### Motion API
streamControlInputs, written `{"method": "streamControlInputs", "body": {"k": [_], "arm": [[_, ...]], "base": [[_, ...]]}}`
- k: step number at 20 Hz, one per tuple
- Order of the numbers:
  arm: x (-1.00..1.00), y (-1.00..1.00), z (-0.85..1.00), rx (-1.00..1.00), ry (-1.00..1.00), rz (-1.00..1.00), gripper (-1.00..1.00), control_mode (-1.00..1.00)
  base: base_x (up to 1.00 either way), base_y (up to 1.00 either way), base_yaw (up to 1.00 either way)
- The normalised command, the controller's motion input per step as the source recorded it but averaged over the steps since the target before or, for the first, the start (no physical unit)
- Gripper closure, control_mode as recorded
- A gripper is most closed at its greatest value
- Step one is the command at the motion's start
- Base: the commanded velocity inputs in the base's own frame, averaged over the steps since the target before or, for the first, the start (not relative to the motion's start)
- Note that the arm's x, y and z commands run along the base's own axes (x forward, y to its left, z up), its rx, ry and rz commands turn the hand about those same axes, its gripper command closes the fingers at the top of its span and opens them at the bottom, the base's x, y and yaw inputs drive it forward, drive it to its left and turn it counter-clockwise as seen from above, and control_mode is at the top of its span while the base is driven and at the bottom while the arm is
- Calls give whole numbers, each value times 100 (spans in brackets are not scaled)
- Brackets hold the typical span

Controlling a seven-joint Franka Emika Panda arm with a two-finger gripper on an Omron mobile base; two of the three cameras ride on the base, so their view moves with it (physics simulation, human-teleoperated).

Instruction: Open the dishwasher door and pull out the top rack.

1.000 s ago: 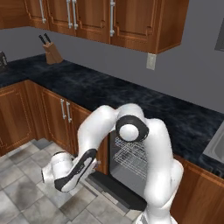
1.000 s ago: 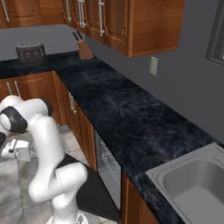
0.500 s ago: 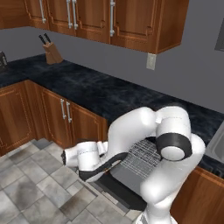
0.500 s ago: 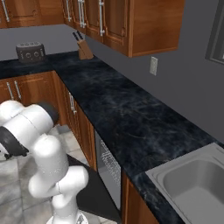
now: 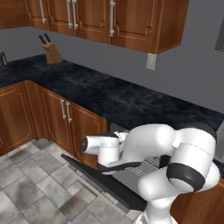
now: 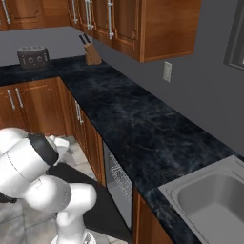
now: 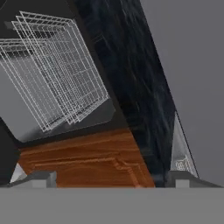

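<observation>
The door is already dropped flat over the floor tiles, so the gripper, jaws wide and holding nothing, looks into the open cavity at the rack, which I'd guess it's lining up to grab and pull.

Dark marbled countertop, L-shaped, running along the grey wall. Knife block, wooden with black handles, standing on the countertop at its far end against the wall. Toaster, dark, on the countertop's side run, left of the knife block. Wall outlet, pale, on the wall just above the countertop. Sink, grey, sunk into the countertop's near end. Brown wooden cabinets with silver handles below the countertop; matching upper cabinets above it. Grey tiled floor beneath.
</observation>
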Motion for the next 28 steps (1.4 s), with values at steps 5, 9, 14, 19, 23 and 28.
{"method": "streamControlInputs", "body": {"k": [5,9,14,19,23,28], "arm": [[14,-6,-22,8,23,8,-100,-100],[16,0,-29,1,10,8,-100,-100],[32,-2,-26,0,0,8,-100,-100],[29,-11,-36,0,0,10,-100,-100],[39,-13,-40,0,1,8,-100,-100],[30,0,-30,0,0,5,-100,-100]], "base": [[0,0,0],[0,0,0],[0,0,0],[0,0,0],[0,0,0],[0,0,0]]}}
